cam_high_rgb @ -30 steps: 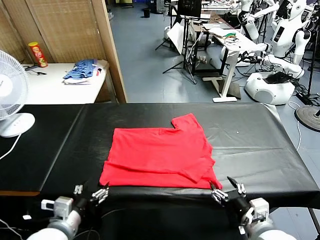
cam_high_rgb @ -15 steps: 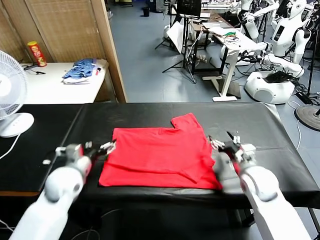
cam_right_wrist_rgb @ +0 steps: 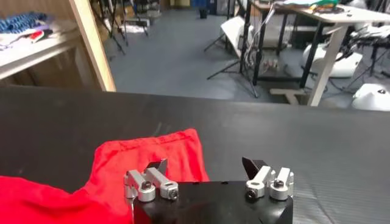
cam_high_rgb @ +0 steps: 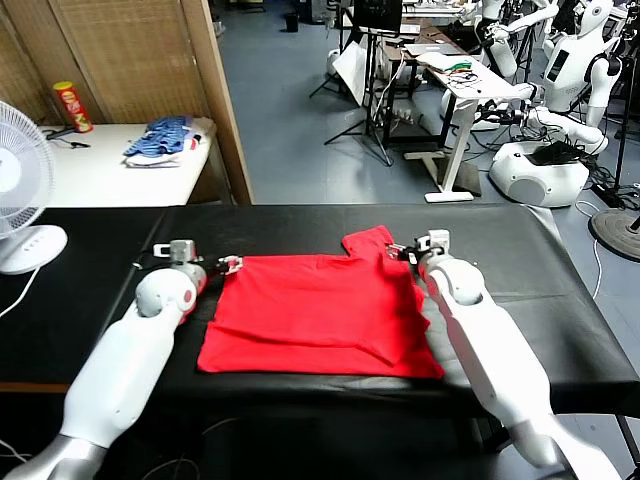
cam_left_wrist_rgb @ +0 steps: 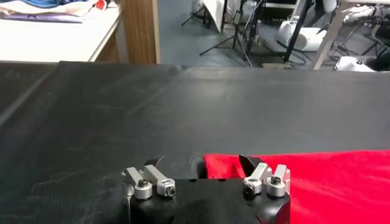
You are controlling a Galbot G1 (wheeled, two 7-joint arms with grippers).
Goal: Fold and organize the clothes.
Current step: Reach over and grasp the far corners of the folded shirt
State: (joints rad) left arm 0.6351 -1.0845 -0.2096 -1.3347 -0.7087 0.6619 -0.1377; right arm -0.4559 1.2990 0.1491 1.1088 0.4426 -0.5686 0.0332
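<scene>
Reaching over the counter [cam_high_rgb: 520,300] draped in black cloth, we have both arms stretched forward to the far edge of the bright red short-sleeved cotton T-shirt [cam_high_rgb: 320,310], which lies flat and partly folded near the middle of the counter, one sleeve poking out toward the far side. Our left gripper [cam_high_rgb: 228,266] sits at the shirt's far left corner, its jaws spread wide with nothing between them; in the left wrist view [cam_left_wrist_rgb: 207,173] the red hem begins just beside the inner finger. Our right gripper [cam_high_rgb: 400,251] hangs at the protruding sleeve on the far right, jaws likewise wide and empty; from the right wrist [cam_right_wrist_rgb: 204,173] the sleeve lies under and just ahead of one finger while the other stands over bare black cloth. Whether either gripper touches the fabric we cannot tell. Nothing lies on the counter between the jaws and the shirt. To our left, a white electric fan [cam_high_rgb: 20,190] stands at the counter's end, well apart from the shirt. Beyond it, on a white side table [cam_high_rgb: 90,170], lie a heap of blue-and-white striped garments [cam_high_rgb: 160,140] and a red and yellow tube-shaped can [cam_high_rgb: 75,108]. A wooden partition [cam_high_rgb: 225,100] rises behind the counter, and white robots [cam_high_rgb: 560,90] and desks fill the room beyond.
</scene>
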